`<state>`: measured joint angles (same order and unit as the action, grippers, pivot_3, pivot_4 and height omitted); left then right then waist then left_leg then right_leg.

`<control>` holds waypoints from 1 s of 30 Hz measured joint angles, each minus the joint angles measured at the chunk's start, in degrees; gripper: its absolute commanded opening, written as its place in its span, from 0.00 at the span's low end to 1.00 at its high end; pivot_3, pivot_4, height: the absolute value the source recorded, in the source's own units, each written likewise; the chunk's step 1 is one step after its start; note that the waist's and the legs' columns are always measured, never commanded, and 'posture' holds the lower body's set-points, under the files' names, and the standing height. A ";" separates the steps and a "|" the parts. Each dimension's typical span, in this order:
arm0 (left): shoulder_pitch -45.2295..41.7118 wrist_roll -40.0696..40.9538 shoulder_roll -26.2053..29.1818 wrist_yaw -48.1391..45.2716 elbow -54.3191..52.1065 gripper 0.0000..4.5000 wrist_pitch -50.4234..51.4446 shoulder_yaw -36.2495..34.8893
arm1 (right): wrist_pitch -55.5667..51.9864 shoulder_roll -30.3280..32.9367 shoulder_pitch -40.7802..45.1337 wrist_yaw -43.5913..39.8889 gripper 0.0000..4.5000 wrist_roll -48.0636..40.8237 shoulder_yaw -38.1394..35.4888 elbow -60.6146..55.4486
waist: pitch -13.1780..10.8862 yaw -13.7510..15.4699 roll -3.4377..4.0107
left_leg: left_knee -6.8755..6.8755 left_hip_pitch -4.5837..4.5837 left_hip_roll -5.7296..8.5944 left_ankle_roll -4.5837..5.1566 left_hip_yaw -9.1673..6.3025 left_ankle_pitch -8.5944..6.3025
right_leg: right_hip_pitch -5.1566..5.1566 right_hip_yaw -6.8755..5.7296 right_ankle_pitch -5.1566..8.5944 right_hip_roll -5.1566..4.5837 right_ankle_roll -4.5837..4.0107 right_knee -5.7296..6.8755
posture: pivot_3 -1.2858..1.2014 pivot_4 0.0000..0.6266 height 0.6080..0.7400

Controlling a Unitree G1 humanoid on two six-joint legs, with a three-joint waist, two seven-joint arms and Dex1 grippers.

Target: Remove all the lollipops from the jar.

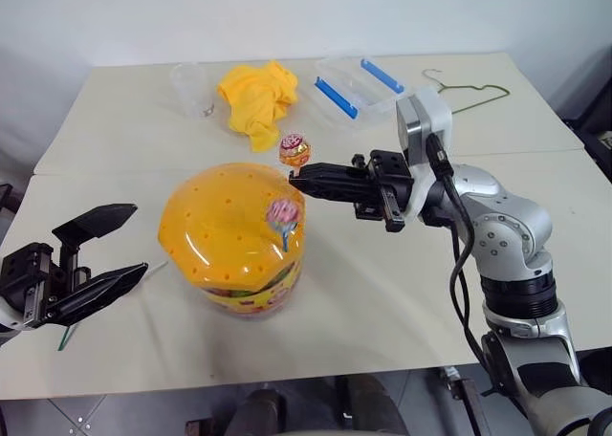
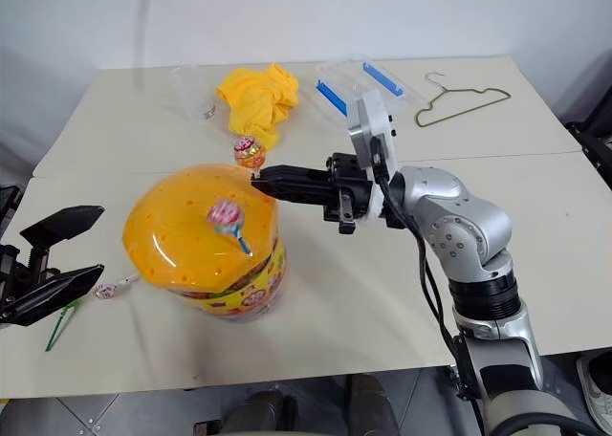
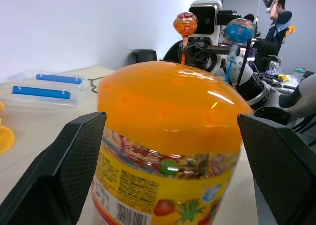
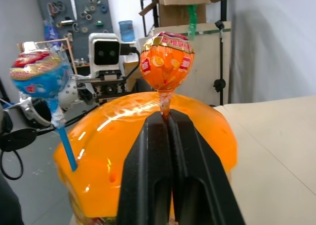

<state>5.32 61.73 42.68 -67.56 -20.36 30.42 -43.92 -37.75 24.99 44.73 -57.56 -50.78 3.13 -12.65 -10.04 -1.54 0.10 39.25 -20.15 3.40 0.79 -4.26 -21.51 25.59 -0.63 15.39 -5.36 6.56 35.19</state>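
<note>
My right hand (image 1: 298,179) reaches in level over the rim of the jar (image 1: 234,240), its two black fingers pressed together on the stick of the orange lollipop (image 1: 295,150) — the candy head stands just above the fingertips, at the far edge of the orange domed lid. A second lollipop (image 1: 283,212), blue-sticked with a pink-and-blue swirl wrapper, stands planted in a hole on the dome's right side. The jar sits near the middle of the tabletop (image 1: 382,293), label band showing below the lid. My left hand (image 1: 120,245) hangs near the jar on its left, fingers spread wide and apart from it. Beside that hand, two more lollipops lie flat on the tabletop — a green-sticked one (image 2: 59,325) and a white-sticked one (image 2: 113,289). Farther back lie a yellow cloth (image 1: 256,93), a clear cup (image 1: 191,89), a clear box (image 1: 359,87) with blue clips and a wire hanger (image 1: 470,90).
</note>
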 measured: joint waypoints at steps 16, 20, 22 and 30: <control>5.36 -8.25 3.90 -10.41 -3.81 1.00 -8.38 1.98 | -1.19 35.78 -11.79 -0.87 0.01 14.76 -14.00 18.85 | -0.01 1.20 0.02 | -0.11 -0.03 -0.02 0.07 0.24 -0.03 | 0.02 0.08 0.01 -0.02 -0.01 -0.29 | 0.52 0.24 1.00; 8.24 -9.13 5.49 -13.06 -3.66 1.00 -8.65 1.96 | 0.22 41.36 -21.77 0.54 0.01 26.09 -7.78 22.34 | -0.01 1.42 0.04 | -0.06 0.04 -0.02 0.08 0.33 -0.02 | 0.00 0.10 0.01 -0.04 -0.01 -0.27 | 0.52 0.24 1.00; 8.80 -9.37 5.48 -13.32 -3.63 1.00 -8.65 2.06 | 1.26 41.17 -24.05 2.02 0.01 29.86 -5.49 23.85 | -0.04 1.32 0.09 | -0.03 0.06 -0.03 0.09 0.44 -0.01 | 0.01 0.09 0.00 -0.08 0.01 -0.23 | 0.52 0.24 1.00; 9.61 -9.26 5.19 -11.94 -3.73 1.00 -8.57 2.07 | 11.45 36.40 -29.46 5.46 0.36 34.98 -8.79 27.68 | 0.02 1.47 0.19 | -0.03 0.10 -0.04 0.08 0.42 -0.01 | -0.02 0.04 -0.01 -0.07 0.02 -0.23 | 0.52 0.24 1.00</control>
<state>14.93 52.46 47.86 -79.50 -24.09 21.85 -41.85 -26.30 61.39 15.27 -52.10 -15.80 -5.66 15.02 -10.02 -0.06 0.29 39.22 -20.05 3.36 0.87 -3.84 -21.53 25.56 -0.59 15.38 -5.43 6.57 34.95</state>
